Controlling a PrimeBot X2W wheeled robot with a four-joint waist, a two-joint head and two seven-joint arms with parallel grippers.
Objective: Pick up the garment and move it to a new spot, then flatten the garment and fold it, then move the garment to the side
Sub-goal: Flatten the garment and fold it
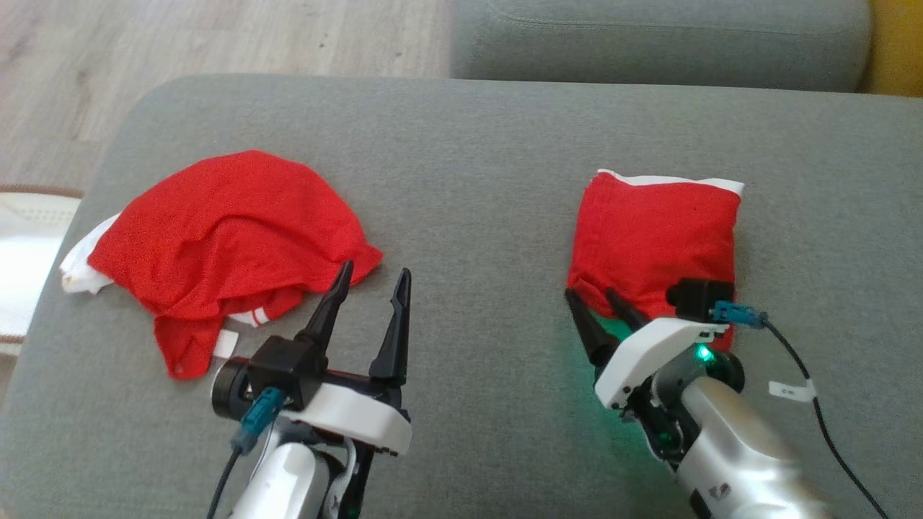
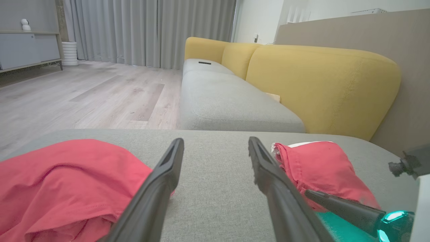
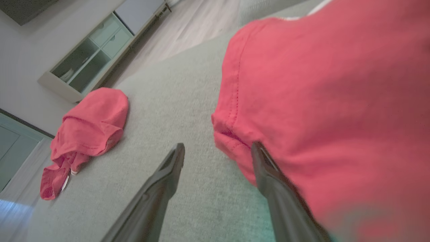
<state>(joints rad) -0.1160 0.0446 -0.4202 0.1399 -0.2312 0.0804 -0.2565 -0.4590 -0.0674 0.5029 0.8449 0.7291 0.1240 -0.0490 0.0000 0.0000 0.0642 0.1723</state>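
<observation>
Folded garment (image 1: pixel 652 231), red with a white strip on its far side, lies on the grey cushion (image 1: pixel 476 180), close to the right edge. We think this one is done: it is a neat small square and it is off to the side. The right gripper (image 1: pixel 590 292) is at its near left corner. Its fingers (image 3: pixel 268 174) are spread apart and hold nothing. One finger is right at the red hem, and we cannot tell if it touches.

The crumpled garment (image 1: pixel 223 223) lies near the left edge of the cushion, red too and all bunched up. We guess it is next: it needs to be picked up, moved, made flat, folded and put aside. None of that is done yet. The left gripper (image 1: pixel 376 268) is just beside its near right corner. Its fingers (image 2: pixel 161 188) are wide apart and empty.

Between the two garments the cushion is plain grey, so there is room to spread cloth out. A thin black cable (image 1: pixel 813 395) hangs from the right arm by the near right corner and could catch on cloth. Past the far edge we see another grey seat (image 2: pixel 228 101) with a yellow backrest (image 2: pixel 322 84), and a wooden floor (image 1: pixel 216 36). A white thing (image 1: pixel 29 252) sits by the left edge; we cannot tell what it is.
</observation>
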